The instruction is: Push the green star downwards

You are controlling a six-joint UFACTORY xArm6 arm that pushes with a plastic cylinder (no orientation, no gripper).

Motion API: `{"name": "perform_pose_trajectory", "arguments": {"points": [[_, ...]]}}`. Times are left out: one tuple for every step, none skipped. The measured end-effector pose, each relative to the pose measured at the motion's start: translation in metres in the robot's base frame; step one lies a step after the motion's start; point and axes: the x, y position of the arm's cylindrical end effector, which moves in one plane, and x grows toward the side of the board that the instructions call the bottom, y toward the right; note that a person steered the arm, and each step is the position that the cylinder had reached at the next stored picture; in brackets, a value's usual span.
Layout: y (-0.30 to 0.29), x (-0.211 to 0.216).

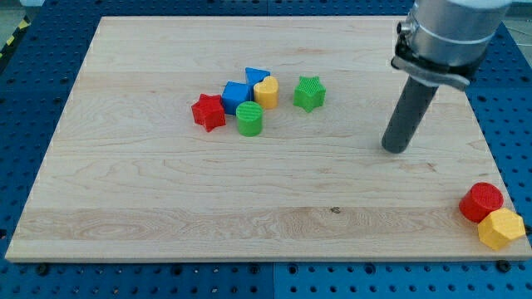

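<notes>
Green star (308,93) sits on the worktop (166,208), just right of the yellow block (267,92). No claw exists, so its state cannot be told; my tip (396,149) waits well right, likely needing to get above the star.

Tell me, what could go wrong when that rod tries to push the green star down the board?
My tip sits well to the view's right of the green star and lower, so it must first get above it; cutting straight across could knock the star left into the yellow block. An off-centre push could also make the star spin and slide sideways.
</notes>
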Motion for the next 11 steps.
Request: {"name": "perform_pose_trajectory", "arguments": {"points": [[0.0, -0.034], [0.0, -0.068], [-0.018, -0.095], [-0.049, -0.116], [-0.075, -0.127], [-0.103, -0.128], [-0.109, -0.128], [-0.1, -0.118], [-0.1, -0.1], [-0.1, -0.098], [-0.108, -0.097]]}}
